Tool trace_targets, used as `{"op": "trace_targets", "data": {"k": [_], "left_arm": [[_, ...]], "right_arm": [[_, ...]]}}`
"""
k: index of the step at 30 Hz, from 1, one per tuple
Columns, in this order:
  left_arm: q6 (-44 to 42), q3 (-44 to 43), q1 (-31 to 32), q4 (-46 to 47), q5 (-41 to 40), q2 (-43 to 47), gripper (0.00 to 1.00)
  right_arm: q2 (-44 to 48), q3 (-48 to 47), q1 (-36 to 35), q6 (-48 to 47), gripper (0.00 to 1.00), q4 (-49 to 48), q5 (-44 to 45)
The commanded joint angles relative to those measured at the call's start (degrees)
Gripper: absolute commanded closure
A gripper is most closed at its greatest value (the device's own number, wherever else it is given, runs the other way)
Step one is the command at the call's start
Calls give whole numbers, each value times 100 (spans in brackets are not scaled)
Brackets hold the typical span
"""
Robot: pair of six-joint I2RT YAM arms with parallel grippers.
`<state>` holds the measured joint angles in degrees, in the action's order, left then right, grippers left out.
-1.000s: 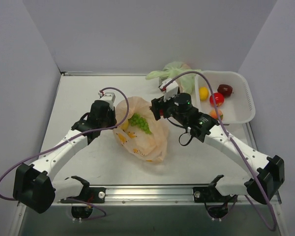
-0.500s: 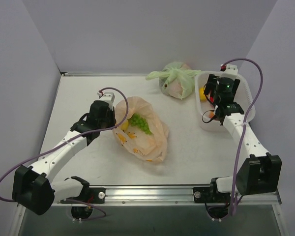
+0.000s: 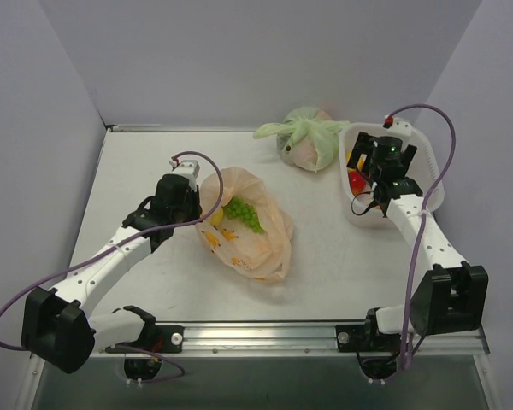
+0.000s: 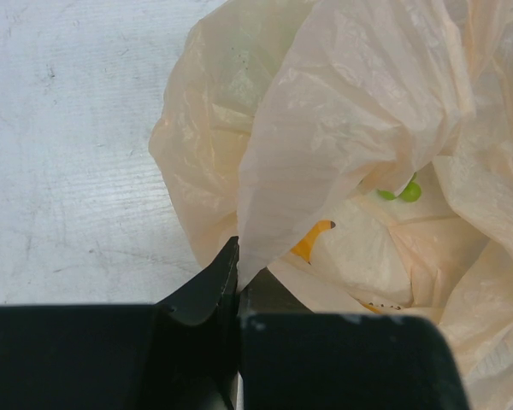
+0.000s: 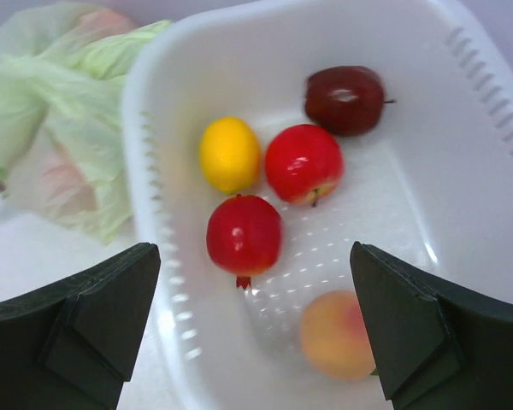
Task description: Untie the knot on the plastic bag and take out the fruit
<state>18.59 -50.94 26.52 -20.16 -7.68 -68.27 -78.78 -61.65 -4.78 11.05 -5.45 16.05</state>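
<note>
Okay, my left pincer is pinched tight on the rim film of the plastic bag. That bag lies mid-tabletop, mouth gaping, green grape bunch showing inside. My right pincer has its fingers spread wide with nothing in them, hanging above the white basket. Five fruits sit in there: one yellow, three red, one peach. The pale green bag is just beside the basket.
</note>
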Motion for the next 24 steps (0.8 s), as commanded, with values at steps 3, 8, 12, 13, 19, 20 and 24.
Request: {"op": "trace_targets", "data": {"k": [3,8,12,13,19,20,24], "left_arm": [[-75,-189,-33,162,-32,112,99],[-66,-197,-33,153,-5,95,99],[-66,-188,-33,153,-23,103,99],[-66,-188,-33,153,-23,95,99],[-66,-180,-33,162,-40,112,99],[-57,-180,-33,153,-40,103,99],[-57,-180,-33,162,-58,121,99]], "right_arm": [[574,29,-1041,-190,3,229,-945],[689,144,-2395,-401,13,229,-1552],[330,65,-3300,-630,21,185,-2106],[233,-13,-3424,-674,24,159,-2176],[-944,-488,-4075,-876,33,290,-2519],[-1233,-619,-4110,-885,34,282,-2528],[-1893,-936,-4163,-947,35,291,-2397]]}}
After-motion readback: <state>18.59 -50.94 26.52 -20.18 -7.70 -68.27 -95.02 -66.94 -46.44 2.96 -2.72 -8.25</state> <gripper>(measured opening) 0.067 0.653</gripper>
